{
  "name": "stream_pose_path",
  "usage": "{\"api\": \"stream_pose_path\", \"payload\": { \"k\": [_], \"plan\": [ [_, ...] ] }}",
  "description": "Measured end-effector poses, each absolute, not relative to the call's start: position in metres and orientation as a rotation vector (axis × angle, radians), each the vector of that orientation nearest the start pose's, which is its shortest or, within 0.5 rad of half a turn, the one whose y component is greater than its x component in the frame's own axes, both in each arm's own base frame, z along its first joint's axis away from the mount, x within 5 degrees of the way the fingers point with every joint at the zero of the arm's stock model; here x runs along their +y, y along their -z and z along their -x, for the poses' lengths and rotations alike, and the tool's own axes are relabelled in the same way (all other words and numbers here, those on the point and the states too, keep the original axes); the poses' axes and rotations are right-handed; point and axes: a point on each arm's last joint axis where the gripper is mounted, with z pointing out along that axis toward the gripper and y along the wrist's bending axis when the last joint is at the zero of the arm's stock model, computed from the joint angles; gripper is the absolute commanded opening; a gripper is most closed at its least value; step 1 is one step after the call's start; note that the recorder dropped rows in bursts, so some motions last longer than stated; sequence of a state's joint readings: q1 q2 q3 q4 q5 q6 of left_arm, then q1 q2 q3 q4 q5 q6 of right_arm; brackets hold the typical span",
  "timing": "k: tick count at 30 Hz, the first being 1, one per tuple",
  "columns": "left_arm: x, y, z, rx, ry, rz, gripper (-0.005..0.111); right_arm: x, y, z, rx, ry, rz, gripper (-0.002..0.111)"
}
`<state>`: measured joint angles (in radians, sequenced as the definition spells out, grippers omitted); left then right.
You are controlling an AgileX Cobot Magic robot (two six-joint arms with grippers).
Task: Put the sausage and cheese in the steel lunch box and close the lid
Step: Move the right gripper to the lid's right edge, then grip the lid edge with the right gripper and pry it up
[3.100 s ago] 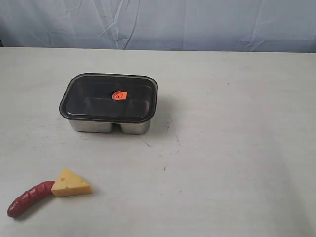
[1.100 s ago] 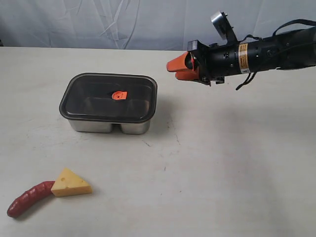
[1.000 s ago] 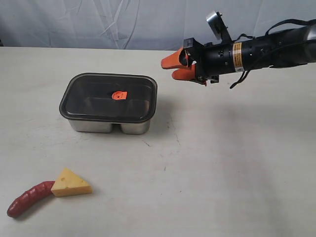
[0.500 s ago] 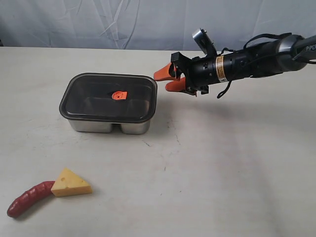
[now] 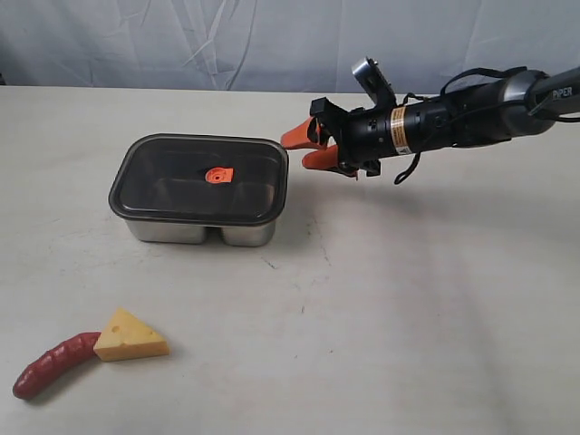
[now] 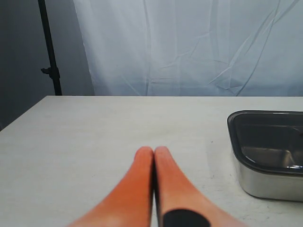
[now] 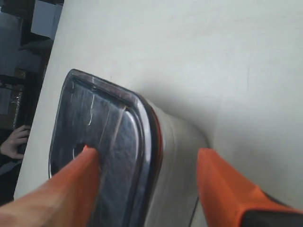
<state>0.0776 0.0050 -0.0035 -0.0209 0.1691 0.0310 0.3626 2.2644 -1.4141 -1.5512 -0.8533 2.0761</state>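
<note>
Orange jaws of the right gripper stand apart astride the edge of the lid; lifting it off comes first, needing a clamp on that rim. Left gripper is pressed together.

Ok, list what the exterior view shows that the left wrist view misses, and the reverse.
Only the exterior view: the sausage, the cheese, and the right gripper, fingers open at the lid's edge. Only the left wrist view: the left gripper, fingers pressed together, and a dark stand beyond the table. Both: the steel lunch box, lid on, the table and the pale backdrop.
</note>
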Motion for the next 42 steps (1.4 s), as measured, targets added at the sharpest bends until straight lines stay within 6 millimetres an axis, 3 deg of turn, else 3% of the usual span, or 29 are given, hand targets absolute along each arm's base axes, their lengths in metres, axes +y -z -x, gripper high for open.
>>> {"api": "stream_pose_path", "payload": {
  "k": [6, 30, 42],
  "plan": [
    [0.004, -0.199, -0.056, 1.654, -0.064, 0.053, 0.000, 0.244, -0.122, -0.392, 2.363, -1.432, 0.314, 0.058],
    [0.004, -0.199, -0.056, 1.654, -0.064, 0.053, 0.000, 0.248, -0.129, -0.387, 2.324, -1.550, 0.372, 0.058],
    [0.004, -0.199, -0.056, 1.656, -0.064, 0.053, 0.000, 0.250, -0.135, -0.376, 2.310, -1.674, 0.489, 0.058]
  ]
}}
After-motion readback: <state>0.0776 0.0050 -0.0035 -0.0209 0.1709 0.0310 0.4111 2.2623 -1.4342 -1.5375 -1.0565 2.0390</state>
